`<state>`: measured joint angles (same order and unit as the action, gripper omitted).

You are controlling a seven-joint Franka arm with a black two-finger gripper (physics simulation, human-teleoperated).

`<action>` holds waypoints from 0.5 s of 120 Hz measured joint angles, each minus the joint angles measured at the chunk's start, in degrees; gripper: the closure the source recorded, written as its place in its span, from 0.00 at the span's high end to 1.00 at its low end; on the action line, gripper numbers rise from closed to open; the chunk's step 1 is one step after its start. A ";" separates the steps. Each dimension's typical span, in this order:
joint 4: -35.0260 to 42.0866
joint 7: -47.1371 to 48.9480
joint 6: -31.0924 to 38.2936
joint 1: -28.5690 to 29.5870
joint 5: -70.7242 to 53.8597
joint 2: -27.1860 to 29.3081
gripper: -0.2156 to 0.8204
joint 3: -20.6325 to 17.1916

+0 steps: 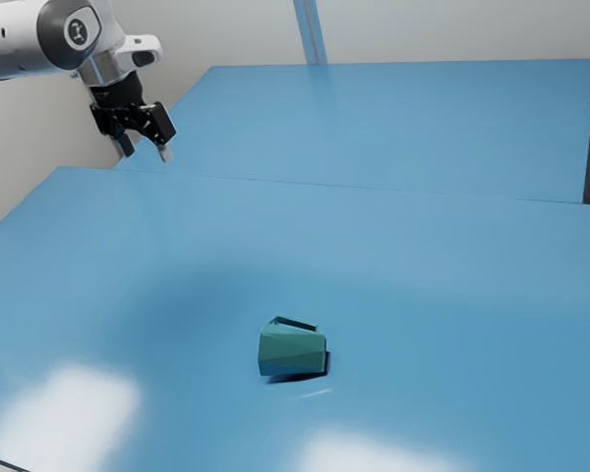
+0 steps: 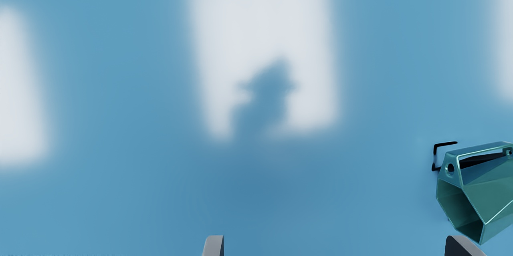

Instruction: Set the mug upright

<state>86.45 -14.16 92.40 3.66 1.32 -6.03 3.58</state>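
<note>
The claw (image 1: 147, 150) hangs up in the air, well apart from the mug (image 1: 293, 351), its two fingers (image 2: 214, 246) spread wide. From the arm's side I see it against the bench (image 1: 423, 256), by the far edge and near the corner on the exterior view's left. The arm (image 1: 15, 41), white and grey, comes in above that same corner.

In the wrist view the mug sits out past one finger, on the bench's blue top. It is green, faceted and lying on its side — its six-sided mouth (image 2: 461, 208) open to sight, turned partly toward the claw's side. The handle (image 2: 481, 150) runs along its flank, with a thin black angled mark (image 2: 435, 150) just beside it. From where I stand, the mug is well in from the bench's far edge, with dark shade along its underside.

Pale patches of light (image 2: 260, 19) fall on the bench, and a soft shadow (image 2: 266, 99) cuts into one. Behind the far edge stands another blue surface (image 1: 403, 128), and then the pale wall (image 1: 462, 29).
</note>
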 joint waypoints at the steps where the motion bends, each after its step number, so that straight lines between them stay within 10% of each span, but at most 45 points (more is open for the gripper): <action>1: 0.00 0.02 0.00 0.00 0.01 0.00 0.79 0.00; 60: 7.13 0.83 0.02 -1.31 3.57 3.40 0.79 -0.09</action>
<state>93.57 -13.33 92.42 2.34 4.89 -2.64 3.48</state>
